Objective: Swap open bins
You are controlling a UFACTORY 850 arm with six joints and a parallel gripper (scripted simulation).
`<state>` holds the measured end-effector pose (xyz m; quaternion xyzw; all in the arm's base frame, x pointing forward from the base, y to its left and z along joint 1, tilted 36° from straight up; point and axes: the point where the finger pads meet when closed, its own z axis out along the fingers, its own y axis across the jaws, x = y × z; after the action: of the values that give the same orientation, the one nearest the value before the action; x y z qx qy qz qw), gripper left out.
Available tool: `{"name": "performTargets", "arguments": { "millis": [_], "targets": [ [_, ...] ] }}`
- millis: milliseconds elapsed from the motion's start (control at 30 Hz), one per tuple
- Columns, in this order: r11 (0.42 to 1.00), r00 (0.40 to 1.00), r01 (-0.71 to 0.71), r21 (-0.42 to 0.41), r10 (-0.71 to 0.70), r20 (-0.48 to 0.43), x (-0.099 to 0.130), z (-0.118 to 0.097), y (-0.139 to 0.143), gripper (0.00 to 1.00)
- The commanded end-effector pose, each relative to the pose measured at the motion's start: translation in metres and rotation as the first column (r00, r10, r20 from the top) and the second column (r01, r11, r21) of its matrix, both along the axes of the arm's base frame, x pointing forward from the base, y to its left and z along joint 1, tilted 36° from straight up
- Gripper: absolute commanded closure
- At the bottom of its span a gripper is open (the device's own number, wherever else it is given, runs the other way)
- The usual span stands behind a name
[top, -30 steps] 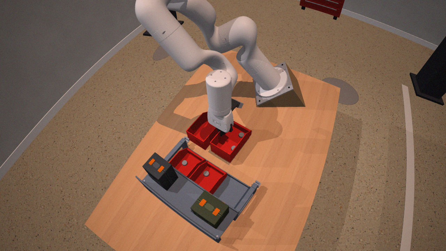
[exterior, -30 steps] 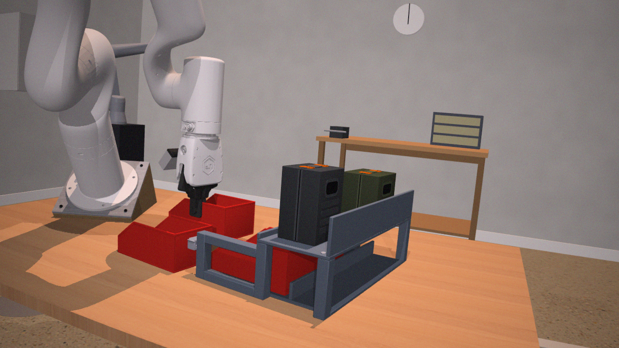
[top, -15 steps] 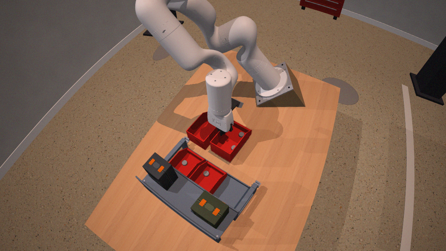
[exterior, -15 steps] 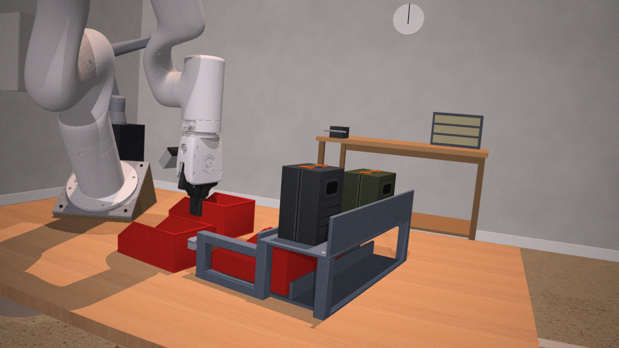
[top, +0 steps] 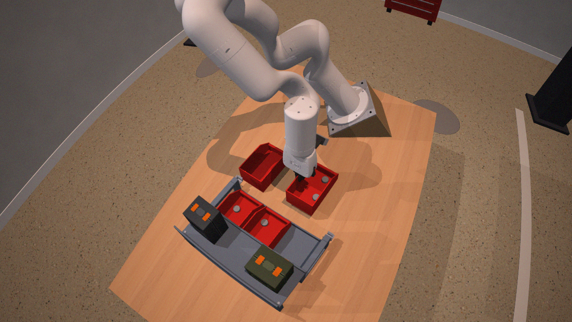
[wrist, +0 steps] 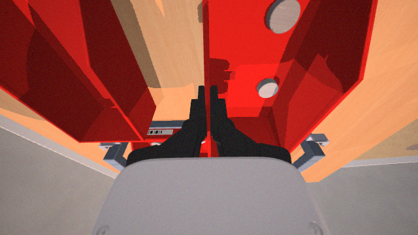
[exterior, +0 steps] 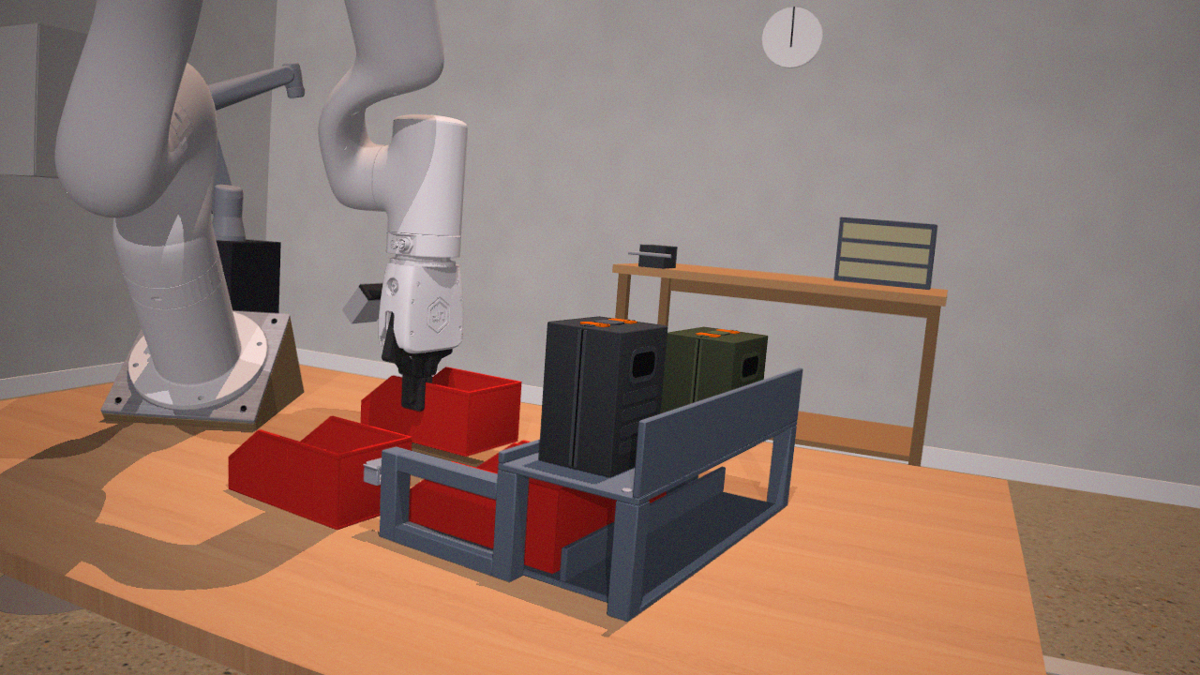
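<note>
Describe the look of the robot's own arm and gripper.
The arm is smooth, off-white and rounded, with thin seam lines and small dark screw holes. The gripper has a pale housing marked with a hexagonal logo and black, stepped, narrow-tipped fingers. No cable shows.

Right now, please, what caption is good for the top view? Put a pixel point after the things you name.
Gripper (top: 300,178) (exterior: 413,404) (wrist: 208,96) pinching a side wall of the red bin with parts (top: 312,188) (exterior: 482,417) (wrist: 241,39).

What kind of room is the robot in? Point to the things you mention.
It looks like a workshop, or maybe a robot lab. There's a red drawer cabinet on little feet (top: 414,8), a wooden workbench by the wall (exterior: 780,281), and a shelf (top: 316,258) (exterior: 507,524) with red bins for small parts.
</note>
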<state>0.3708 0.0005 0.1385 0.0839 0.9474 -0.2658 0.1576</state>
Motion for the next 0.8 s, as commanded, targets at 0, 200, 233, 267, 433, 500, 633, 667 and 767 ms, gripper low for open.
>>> {"name": "performTargets", "arguments": {
  "millis": [0, 200, 233, 267, 433, 500, 633, 667, 767],
  "targets": [
    [1.000, 1.000, 0.001, -0.003, -0.001, 0.003, 0.010, -0.023, 0.036, 1.00],
    [1.000, 1.000, 0.001, -0.003, -0.001, 0.003, 0.015, -0.038, 0.059, 1.00],
    [1.000, 1.000, 0.001, -0.003, -0.001, 0.003, 0.015, -0.038, 0.060, 1.00],
    [1.000, 1.000, 0.001, -0.003, -0.001, 0.003, 0.015, -0.038, 0.060, 1.00],
    [1.000, 1.000, 0.001, -0.003, -0.001, 0.003, 0.015, -0.039, 0.060, 1.00],
    [1.000, 1.000, 0.001, -0.003, -0.001, 0.003, 0.015, -0.039, 0.060, 1.00],
    [1.000, 1.000, 0.001, -0.003, -0.001, 0.003, 0.015, -0.039, 0.060, 1.00],
    [1.000, 1.000, 0.001, -0.003, -0.001, 0.003, 0.015, -0.039, 0.060, 1.00],
    [1.000, 1.000, 0.001, -0.003, -0.001, 0.003, 0.017, -0.038, 0.060, 1.00]
  ]
}}
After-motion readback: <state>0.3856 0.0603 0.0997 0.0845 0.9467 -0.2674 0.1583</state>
